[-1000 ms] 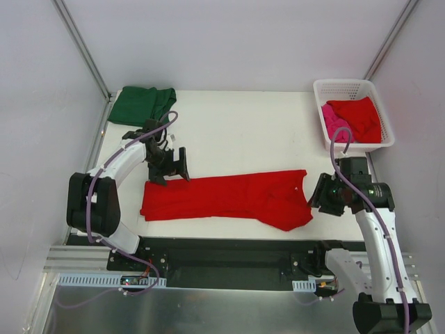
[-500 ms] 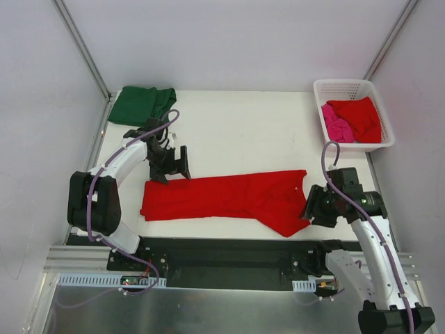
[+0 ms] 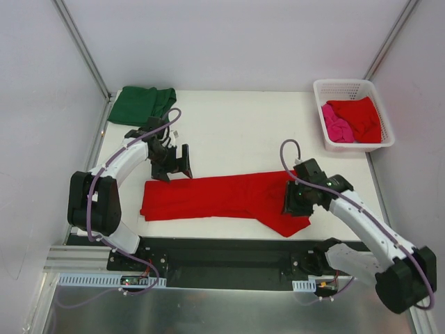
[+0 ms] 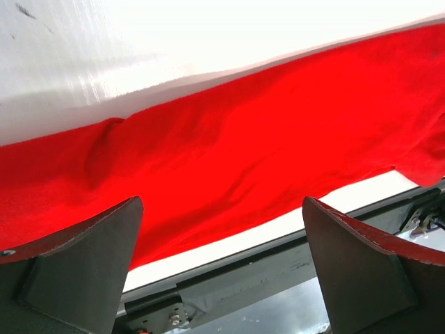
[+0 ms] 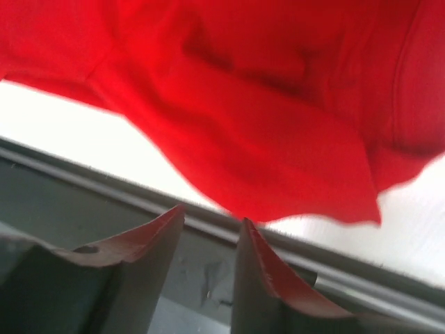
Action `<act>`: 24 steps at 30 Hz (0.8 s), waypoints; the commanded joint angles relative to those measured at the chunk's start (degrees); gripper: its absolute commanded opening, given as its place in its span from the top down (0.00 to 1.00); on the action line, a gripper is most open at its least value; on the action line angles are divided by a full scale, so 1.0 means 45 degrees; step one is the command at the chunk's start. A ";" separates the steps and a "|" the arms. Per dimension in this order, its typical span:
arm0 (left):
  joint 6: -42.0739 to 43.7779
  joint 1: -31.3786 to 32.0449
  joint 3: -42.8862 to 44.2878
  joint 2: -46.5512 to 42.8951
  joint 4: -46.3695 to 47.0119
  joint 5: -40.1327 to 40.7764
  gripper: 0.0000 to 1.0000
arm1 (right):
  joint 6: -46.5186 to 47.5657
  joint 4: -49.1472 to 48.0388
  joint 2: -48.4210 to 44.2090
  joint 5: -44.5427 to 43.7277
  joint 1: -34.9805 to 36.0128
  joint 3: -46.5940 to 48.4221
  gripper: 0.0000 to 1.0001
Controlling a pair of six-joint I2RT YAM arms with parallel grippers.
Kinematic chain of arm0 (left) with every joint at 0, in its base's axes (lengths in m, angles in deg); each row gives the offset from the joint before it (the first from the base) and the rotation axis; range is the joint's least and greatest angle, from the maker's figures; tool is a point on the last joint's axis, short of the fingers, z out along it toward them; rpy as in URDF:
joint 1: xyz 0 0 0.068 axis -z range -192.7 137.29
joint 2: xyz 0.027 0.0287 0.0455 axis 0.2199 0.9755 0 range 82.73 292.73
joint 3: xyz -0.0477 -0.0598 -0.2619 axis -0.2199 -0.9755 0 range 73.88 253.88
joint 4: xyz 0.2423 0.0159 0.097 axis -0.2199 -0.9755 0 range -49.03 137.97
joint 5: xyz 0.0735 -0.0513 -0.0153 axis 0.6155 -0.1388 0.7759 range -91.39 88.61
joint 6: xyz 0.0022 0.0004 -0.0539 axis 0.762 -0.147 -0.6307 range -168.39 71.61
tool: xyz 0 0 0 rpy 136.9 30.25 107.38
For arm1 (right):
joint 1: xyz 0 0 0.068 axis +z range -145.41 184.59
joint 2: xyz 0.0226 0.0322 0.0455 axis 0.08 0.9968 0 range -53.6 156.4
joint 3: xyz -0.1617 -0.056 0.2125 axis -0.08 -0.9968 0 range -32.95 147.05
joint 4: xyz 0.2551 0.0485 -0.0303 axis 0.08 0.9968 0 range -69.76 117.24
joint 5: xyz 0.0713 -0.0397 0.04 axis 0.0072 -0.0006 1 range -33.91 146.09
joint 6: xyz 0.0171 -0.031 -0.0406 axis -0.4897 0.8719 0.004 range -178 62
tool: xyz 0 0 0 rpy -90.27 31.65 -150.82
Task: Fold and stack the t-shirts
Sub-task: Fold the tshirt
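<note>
- Left gripper [image 3: 174, 161]: fingers [image 4: 76, 271] spread wide, nothing between them. It hangs just past the far edge of the red t-shirt's left end.
- Right gripper [image 3: 295, 198]: fingers [image 5: 132, 254] drawn close, with a narrow gap left and no cloth in it. It is poised over the right end of the same shirt, and its wrist view looks down on the flap nearest the table edge.
- Red t-shirt [image 3: 222, 196]: lies flat in a long band on the near part of the table [image 3: 236, 132]. Its long axis runs left to right, and the right end bulges toward the near edge.
- Governing relation: each arm stands at its own end of the band. The left arm is nearer the left end and the right arm nearer the right. A fold along the length would likely need both ends taken together.
- Green t-shirt [image 3: 141, 104]: folded at the far left corner, well apart from both grippers.
- Basket [image 3: 348, 85]: at the far right, holding a second red t-shirt [image 3: 358, 115] and a pink t-shirt [image 3: 337, 129], both unfolded.
</note>
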 commanded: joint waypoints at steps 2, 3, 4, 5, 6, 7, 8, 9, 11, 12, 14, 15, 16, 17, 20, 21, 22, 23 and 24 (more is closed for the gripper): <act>0.0218 0.0114 -0.0277 -0.0837 0.0467 -0.0115 0.01 | 0.0602 -0.3055 0.2593 -0.1418 0.0264 0.1559 0.68; 0.0160 0.0114 -0.0510 -0.0974 0.0661 -0.0115 0.01 | 0.0739 -0.3619 0.2965 -0.1481 0.0244 0.1774 0.71; 0.0121 0.0114 -0.0629 -0.1092 0.0721 -0.0115 0.01 | 0.1030 -0.3895 0.3742 -0.1500 0.0264 0.2260 0.73; 0.0140 0.0114 -0.0746 -0.1325 0.0780 -0.0250 0.01 | 0.1149 -0.4111 0.4117 -0.1520 0.0264 0.2497 0.77; 0.0140 0.0114 -0.0863 -0.1443 0.0955 -0.0271 0.01 | 0.1267 -0.4461 0.4469 -0.1482 0.0264 0.2770 0.80; 0.0101 0.0114 -0.1077 -0.1580 0.0976 -0.0252 0.01 | 0.1519 -0.4542 0.4917 -0.1384 0.0283 0.3005 0.82; 0.0101 0.0114 -0.1156 -0.1813 0.0976 -0.0290 0.01 | 0.1599 -0.4601 0.5637 -0.1209 0.0283 0.3510 0.86; 0.0101 0.0114 -0.1331 -0.1970 0.0976 -0.0465 0.01 | 0.1696 -0.4717 0.6011 -0.1188 0.0283 0.3708 0.90; -0.0074 0.0095 -0.1566 -0.2398 0.0995 -0.0564 0.03 | 0.1756 -0.4815 0.6694 -0.1188 0.0380 0.4156 0.96; -0.0113 0.0114 -0.1741 -0.2498 0.0995 -0.0622 0.06 | 0.1795 -0.4855 0.6853 -0.1169 0.0458 0.4256 0.97; -0.0114 0.0114 -0.1879 -0.2635 0.0976 -0.0565 0.20 | 0.1834 -0.4816 0.7166 -0.1188 0.0575 0.4587 0.98; -0.0191 0.0134 -0.1996 -0.2636 0.0976 -0.0506 0.27 | 0.1834 -0.4797 0.7342 -0.1188 0.0596 0.4647 0.98; -0.0250 0.0134 -0.2036 -0.2636 0.0976 -0.0525 0.30 | 0.1853 -0.4777 0.7421 -0.1169 0.0615 0.4686 0.99; -0.0289 0.0114 -0.2075 -0.2616 0.0976 -0.0583 0.32 | 0.1834 -0.4796 0.7441 -0.0801 0.0654 0.4725 0.99; -0.0407 0.0134 -0.2134 -0.2577 0.0860 -0.0681 0.35 | 0.1853 -0.4699 0.7480 -0.0856 0.0732 0.4784 0.99; -0.0465 0.0134 -0.2172 -0.2597 0.0839 -0.0701 0.35 | 0.1854 -0.4641 0.7499 -0.0875 0.0732 0.4784 0.99; -0.0485 0.0134 -0.2211 -0.2616 0.0801 -0.0778 0.34 | 0.1892 -0.4582 0.7500 -0.0876 0.0752 0.4784 0.99; -0.0504 0.0134 -0.2212 -0.2616 0.0703 -0.0798 0.33 | 0.1912 -0.4485 0.7500 -0.0895 0.0752 0.4784 0.99; -0.0485 0.0134 -0.2212 -0.2616 0.0625 -0.0818 0.32 | 0.1951 -0.4445 0.7480 -0.0895 0.0771 0.4784 0.99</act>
